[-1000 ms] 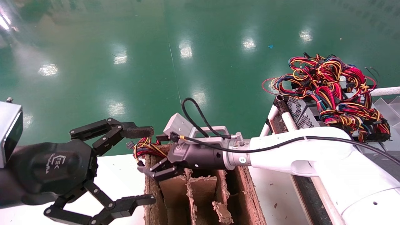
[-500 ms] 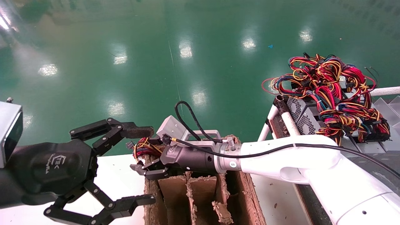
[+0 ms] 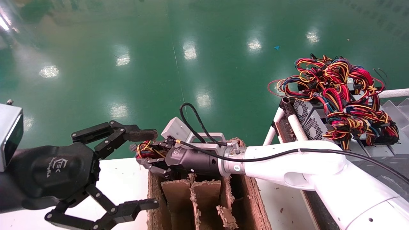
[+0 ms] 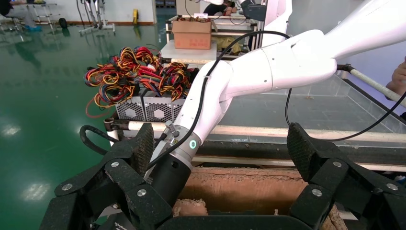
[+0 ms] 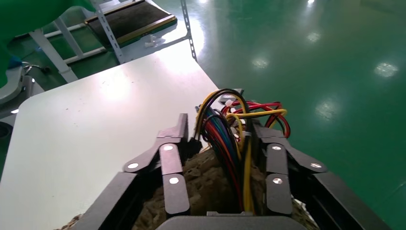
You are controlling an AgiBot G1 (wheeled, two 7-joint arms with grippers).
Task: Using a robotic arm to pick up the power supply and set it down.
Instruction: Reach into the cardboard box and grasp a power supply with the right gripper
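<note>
My right robotic arm (image 3: 297, 159) reaches left across a brown cardboard box (image 3: 252, 195). Its gripper (image 3: 150, 157) is closing at the box's far left corner, one finger on each side of a bundle of red, yellow and black wires (image 3: 144, 150). In the right wrist view the wires (image 5: 230, 139) stand between the fingers of that gripper (image 5: 218, 127), close to one finger and apart from the other. The power supply's grey body under these wires is hidden. My left gripper (image 3: 152, 169) hangs open just left of the box, holding nothing.
Grey vented units (image 3: 308, 116) under a heap of coloured wires (image 3: 338, 86) sit on a rack at the right, also shown in the left wrist view (image 4: 148, 109). The box has ragged cardboard dividers (image 3: 195, 198). A white table (image 3: 124, 179) carries the box; green floor lies beyond.
My right gripper has moved left along the box to the wire bundle, and its fingers have begun to close around the wires. The left gripper has not moved.
</note>
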